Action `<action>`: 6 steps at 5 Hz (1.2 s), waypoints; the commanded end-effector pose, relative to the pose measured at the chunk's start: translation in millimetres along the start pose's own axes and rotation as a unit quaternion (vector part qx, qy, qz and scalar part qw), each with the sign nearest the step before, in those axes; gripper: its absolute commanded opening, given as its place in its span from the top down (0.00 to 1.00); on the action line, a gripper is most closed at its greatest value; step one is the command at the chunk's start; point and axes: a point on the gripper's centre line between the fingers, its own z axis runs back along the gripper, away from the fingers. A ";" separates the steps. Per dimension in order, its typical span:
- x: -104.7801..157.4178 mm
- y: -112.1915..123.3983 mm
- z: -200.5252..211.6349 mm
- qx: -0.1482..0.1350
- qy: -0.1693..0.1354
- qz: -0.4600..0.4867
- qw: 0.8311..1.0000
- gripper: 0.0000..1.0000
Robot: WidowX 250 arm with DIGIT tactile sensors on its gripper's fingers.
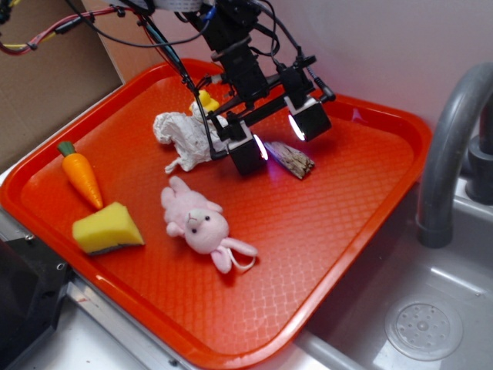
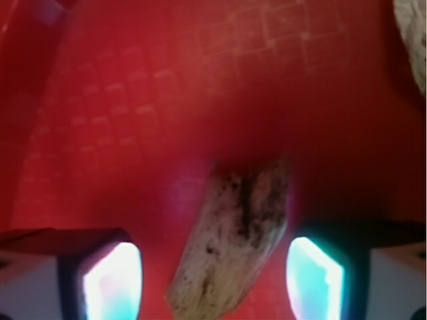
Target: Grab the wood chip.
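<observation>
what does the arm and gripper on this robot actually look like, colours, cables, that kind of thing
The arm is matte black and blocky, with black cables looping along it and red and yellow wires trailing off at the upper left. The gripper has two chunky black fingers on a black crossbar. Their inner pads are pale and glow white, tinted pink and cyan. No markings are readable.

We are seeing the wood chip [image 1: 290, 159] [image 2: 235, 237] lying flat on the red textured surface, a small wedge of pale brown-grey wood with dark streaks along its grain, one end narrowing, untouched on both sides.
</observation>
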 end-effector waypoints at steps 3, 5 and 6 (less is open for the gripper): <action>13.6 0.3 2.6 0.078 -0.016 -0.002 0.997 1.00; -11.1 -14.8 83.1 0.066 -0.054 -0.215 0.973 1.00; -33.6 8.4 119.0 0.076 -0.047 -0.317 0.944 1.00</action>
